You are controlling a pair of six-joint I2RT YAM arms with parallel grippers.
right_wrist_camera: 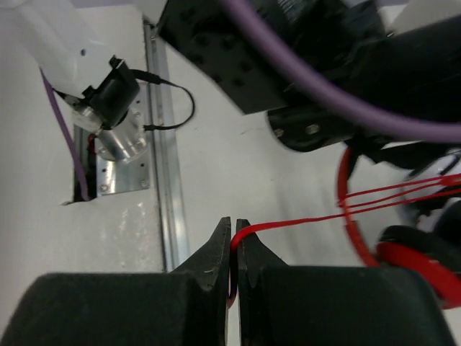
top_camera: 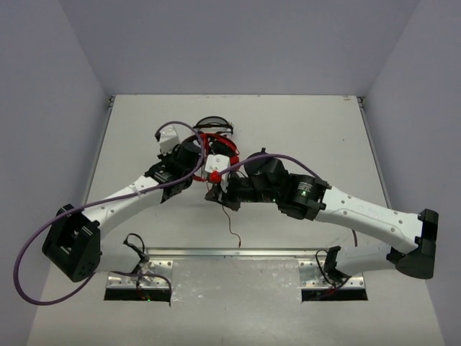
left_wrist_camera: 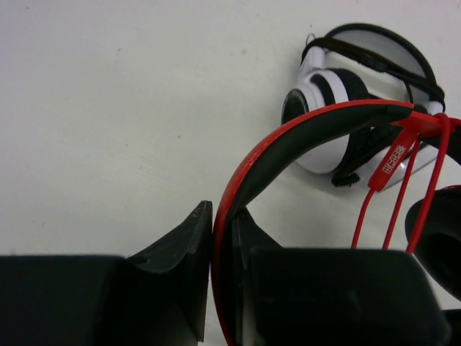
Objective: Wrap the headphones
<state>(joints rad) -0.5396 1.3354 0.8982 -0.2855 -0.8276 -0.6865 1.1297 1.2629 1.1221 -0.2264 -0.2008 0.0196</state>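
Note:
The red headphones [top_camera: 220, 150] are held up above the table, their headband [left_wrist_camera: 302, 133] arching up from my left gripper [left_wrist_camera: 222, 241], which is shut on it. A black ear cushion [left_wrist_camera: 441, 231] shows at the right edge. Several strands of the thin red cable [left_wrist_camera: 400, 202] cross the headband. My right gripper [right_wrist_camera: 233, 241] is shut on the cable [right_wrist_camera: 310, 218], which runs taut toward the headband [right_wrist_camera: 351, 229]. In the top view the left gripper [top_camera: 176, 158] and right gripper [top_camera: 215, 193] sit close together, and a loose cable tail [top_camera: 232, 229] trails toward the near edge.
White-and-black headphones [left_wrist_camera: 335, 101] lie just behind the red ones, also seen in the top view [top_camera: 215, 126]. The left arm [right_wrist_camera: 310, 65] fills the upper right wrist view. A metal rail [right_wrist_camera: 162, 180] and an arm mount [right_wrist_camera: 115, 115] line the near edge.

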